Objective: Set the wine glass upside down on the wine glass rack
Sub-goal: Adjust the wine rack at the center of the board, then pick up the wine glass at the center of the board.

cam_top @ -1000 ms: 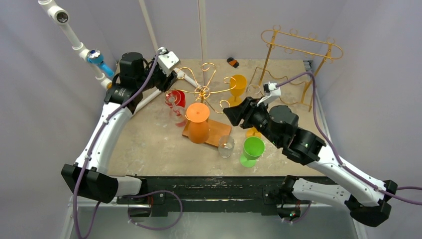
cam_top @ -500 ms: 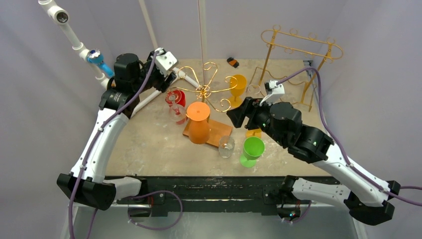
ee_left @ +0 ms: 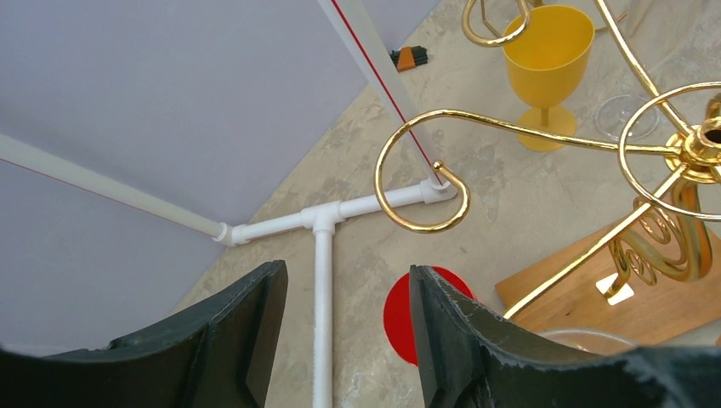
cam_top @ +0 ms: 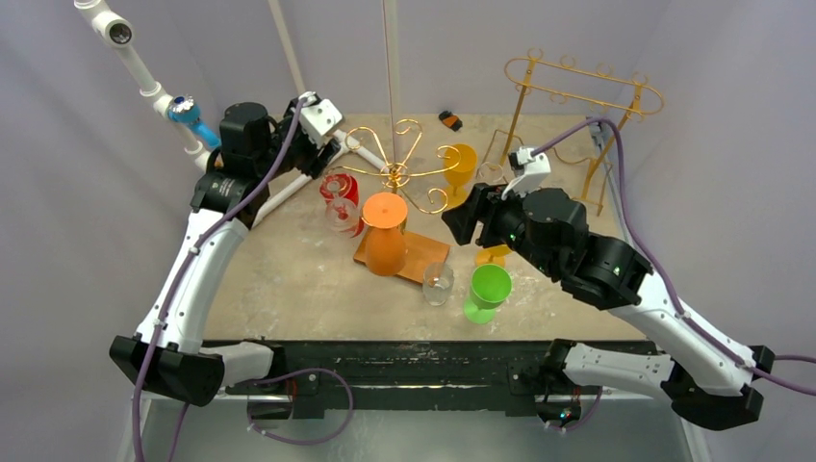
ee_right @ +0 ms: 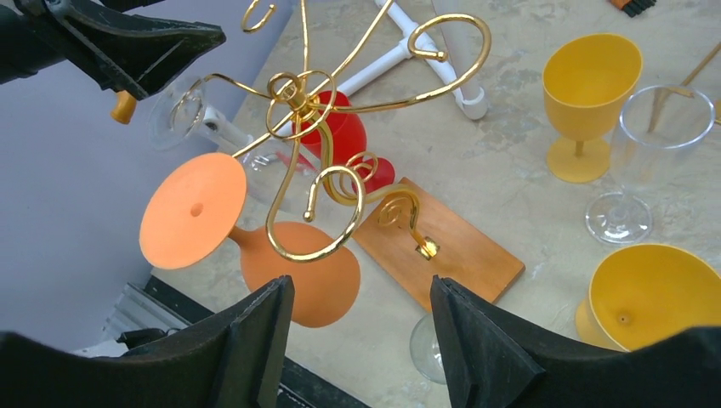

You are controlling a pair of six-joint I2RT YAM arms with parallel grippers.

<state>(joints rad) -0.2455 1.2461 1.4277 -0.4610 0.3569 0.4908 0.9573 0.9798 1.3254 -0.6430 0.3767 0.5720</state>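
1. A green wine glass [cam_top: 489, 287] and a clear wine glass [cam_top: 438, 284] stand upright near the table's front edge.
2. The orange wine glass [cam_top: 385, 241] sits upside down, foot up, in a near arm of the gold wine glass rack [cam_top: 393, 177]. Its rim hangs clear of the wooden base [cam_top: 428, 252].
3. The right gripper [ee_right: 361, 293] is just right of the rack, fingers apart and empty.
4. The left gripper [ee_left: 346, 285] is at the rack's far left, fingers also apart and empty.
5. A red wine glass [cam_top: 342, 189] and a yellow goblet [cam_top: 461, 164] flank the rack.
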